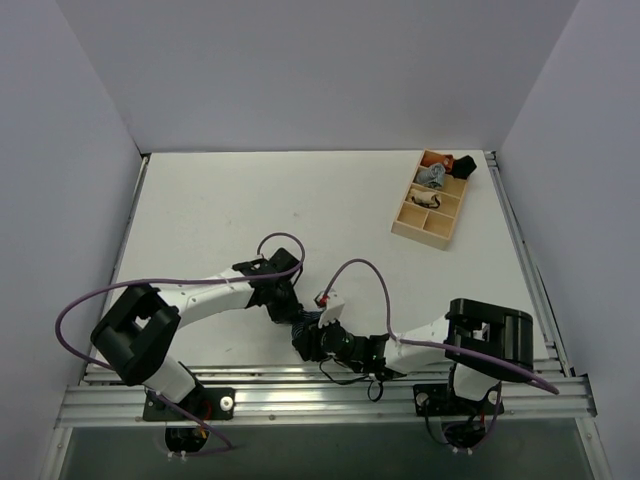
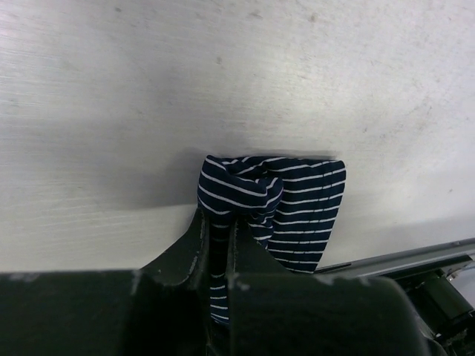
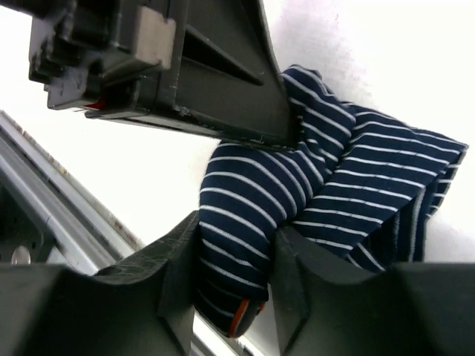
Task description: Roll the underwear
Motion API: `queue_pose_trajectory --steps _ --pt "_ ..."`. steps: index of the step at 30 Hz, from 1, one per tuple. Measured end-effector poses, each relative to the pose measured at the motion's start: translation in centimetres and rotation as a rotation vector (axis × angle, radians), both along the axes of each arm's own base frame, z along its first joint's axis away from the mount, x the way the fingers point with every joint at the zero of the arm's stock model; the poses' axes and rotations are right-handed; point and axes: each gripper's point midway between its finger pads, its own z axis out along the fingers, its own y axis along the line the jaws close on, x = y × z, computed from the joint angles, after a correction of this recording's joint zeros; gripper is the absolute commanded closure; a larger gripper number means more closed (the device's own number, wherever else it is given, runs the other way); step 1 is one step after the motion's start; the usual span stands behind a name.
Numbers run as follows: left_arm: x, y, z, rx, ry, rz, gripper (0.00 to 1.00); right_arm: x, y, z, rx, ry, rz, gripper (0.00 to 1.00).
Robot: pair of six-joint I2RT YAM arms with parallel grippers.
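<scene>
While the bunched navy pinstriped cloth underwear lay by the white table's near edge, the left gripper pinched it tight and the right gripper clasped a thicker fold.

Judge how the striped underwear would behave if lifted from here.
Probably floppy: the underwear bunches into soft folds where the left fingers pinch it. Likely light: thin cloth drapes between the right fingers. The loose roll may unfurl if released.

underwear | lower part hidden behind left claw | tray items indistinct
</scene>
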Motion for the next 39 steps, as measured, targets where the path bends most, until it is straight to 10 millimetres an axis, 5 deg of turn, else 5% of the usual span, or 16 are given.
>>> queue_pose_trajectory --steps 13,26,33,39 --pt "-1.0 -2.1 0.0 -0.039 0.0 -0.027 0.98 -2.2 -4.2 1.8 -0.054 0.099 0.057 0.54" --pt "-1.0 -2.1 0.1 -0.014 -0.018 -0.022 0.98 -3.2 -6.1 2.7 -0.018 0.132 0.069 0.72" --pt "-0.9 -1.7 0.2 0.012 -0.03 -0.006 0.98 -3.1 -6.6 1.5 -0.05 0.154 0.058 0.79" --pt "-0.9 0.1 0.3 0.092 -0.04 0.037 0.98 -0.6 -7.4 -0.8 -0.11 0.181 -0.024 0.8"
